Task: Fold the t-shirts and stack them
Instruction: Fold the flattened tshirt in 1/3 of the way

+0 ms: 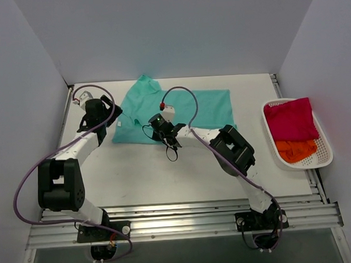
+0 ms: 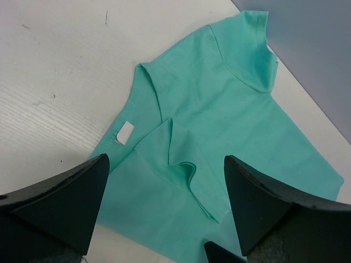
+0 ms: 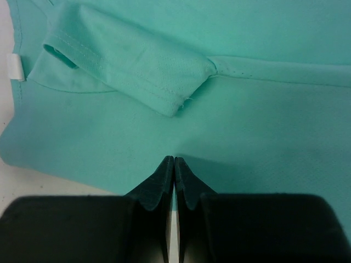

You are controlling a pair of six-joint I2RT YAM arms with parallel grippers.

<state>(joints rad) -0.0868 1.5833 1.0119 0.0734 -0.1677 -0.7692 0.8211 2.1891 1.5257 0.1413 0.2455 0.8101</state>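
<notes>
A teal t-shirt (image 1: pixel 192 107) lies spread flat on the white table, collar to the left. My right gripper (image 1: pixel 164 132) is at the shirt's near edge, just right of the collar. In the right wrist view its jaws (image 3: pixel 174 160) are pressed together, shut on nothing over the teal cloth (image 3: pixel 247 126) at that edge, with a folded sleeve (image 3: pixel 137 76) just beyond. My left gripper (image 1: pixel 101 120) hovers open over the shirt's left end. In the left wrist view its wide-apart fingers (image 2: pixel 165 164) frame a rumpled sleeve of the teal t-shirt (image 2: pixel 219 109), touching nothing. A magenta-red t-shirt (image 1: pixel 289 119) and an orange t-shirt (image 1: pixel 295 150) lie bunched in the basket.
A white slotted basket (image 1: pixel 325 153) stands at the table's right edge. Grey walls close in the back and both sides. Aluminium rails run along the near edge by the arm bases. A white label (image 2: pixel 125 133) shows at the teal shirt's collar.
</notes>
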